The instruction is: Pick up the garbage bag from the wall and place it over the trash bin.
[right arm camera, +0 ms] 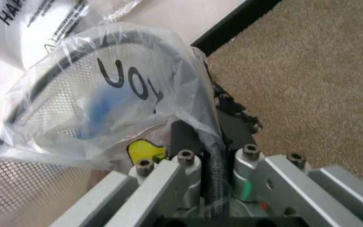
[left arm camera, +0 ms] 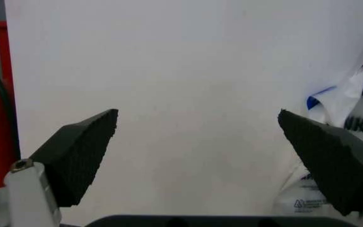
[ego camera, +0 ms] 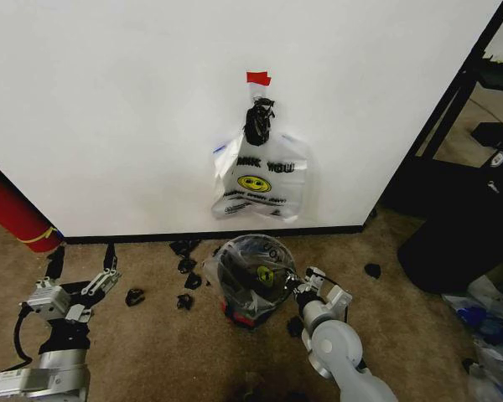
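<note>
1. A garbage bag (ego camera: 250,270) is pulled over the trash bin (ego camera: 245,311). The bin stands on the brown carpet (ego camera: 151,352), close to the black baseboard (ego camera: 218,235). Its open top faces up.
2. More bags (ego camera: 260,186) hang on the wall (ego camera: 117,100), straight above the bin. They hang long-ways down from a black knot (ego camera: 259,120), under a bit of red tape (ego camera: 257,78). The smiley face and the letters sit the right way up.
3. The right gripper (ego camera: 304,287) is at the bin's right rim. In the right wrist view its fingers (right arm camera: 191,142) are pressed together on the bag's thin plastic (right arm camera: 188,85) at the rim.
4. The left gripper (ego camera: 84,261) is raised high over the carpet, well apart from the bin on the left side. Its fingers (left arm camera: 81,151) are wide apart and hold nothing.
5. The right wrist view shows the bin's black mesh (right arm camera: 17,184) through the plastic. The left wrist view shows bare wall and the edge of the hanging bags (left arm camera: 351,113).
6. Small black scraps (ego camera: 184,276) lie on the carpet near the bin.
</note>
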Motion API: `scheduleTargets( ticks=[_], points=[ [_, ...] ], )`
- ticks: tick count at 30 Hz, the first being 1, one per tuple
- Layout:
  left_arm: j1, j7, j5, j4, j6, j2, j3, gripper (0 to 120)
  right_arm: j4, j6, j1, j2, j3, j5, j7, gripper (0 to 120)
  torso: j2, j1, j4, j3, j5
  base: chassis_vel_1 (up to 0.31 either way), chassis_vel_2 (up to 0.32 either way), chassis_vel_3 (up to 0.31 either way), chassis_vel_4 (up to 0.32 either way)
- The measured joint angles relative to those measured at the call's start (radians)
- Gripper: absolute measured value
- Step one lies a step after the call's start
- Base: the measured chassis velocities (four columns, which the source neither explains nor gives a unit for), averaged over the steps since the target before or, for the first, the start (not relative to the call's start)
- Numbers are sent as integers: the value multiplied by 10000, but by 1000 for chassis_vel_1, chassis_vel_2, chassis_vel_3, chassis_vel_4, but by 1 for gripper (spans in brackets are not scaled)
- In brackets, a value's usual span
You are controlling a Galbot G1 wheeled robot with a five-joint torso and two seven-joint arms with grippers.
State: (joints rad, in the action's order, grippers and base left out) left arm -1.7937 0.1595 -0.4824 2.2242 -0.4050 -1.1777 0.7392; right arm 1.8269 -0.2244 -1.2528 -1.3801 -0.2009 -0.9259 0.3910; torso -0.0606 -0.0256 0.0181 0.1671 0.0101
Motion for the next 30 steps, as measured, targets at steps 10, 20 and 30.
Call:
scheduleTargets(
  ticks=[10,20,30],
  points=[
    [64,2,28,1,115,3,-199,100,160,104,-106,150,-54,4,-80,22,0,0,0,0,0,0,0,0,0],
    [82,-1,54,66,215,31,-275,100,331,221,-234,172,-66,247,-189,61,0,0,0,-1,0,0,0,0,0],
    [-14,-1,99,103,197,39,-326,100,267,248,-272,148,-64,337,-238,95,-1,0,0,-1,0,0,0,0,0]
  ],
)
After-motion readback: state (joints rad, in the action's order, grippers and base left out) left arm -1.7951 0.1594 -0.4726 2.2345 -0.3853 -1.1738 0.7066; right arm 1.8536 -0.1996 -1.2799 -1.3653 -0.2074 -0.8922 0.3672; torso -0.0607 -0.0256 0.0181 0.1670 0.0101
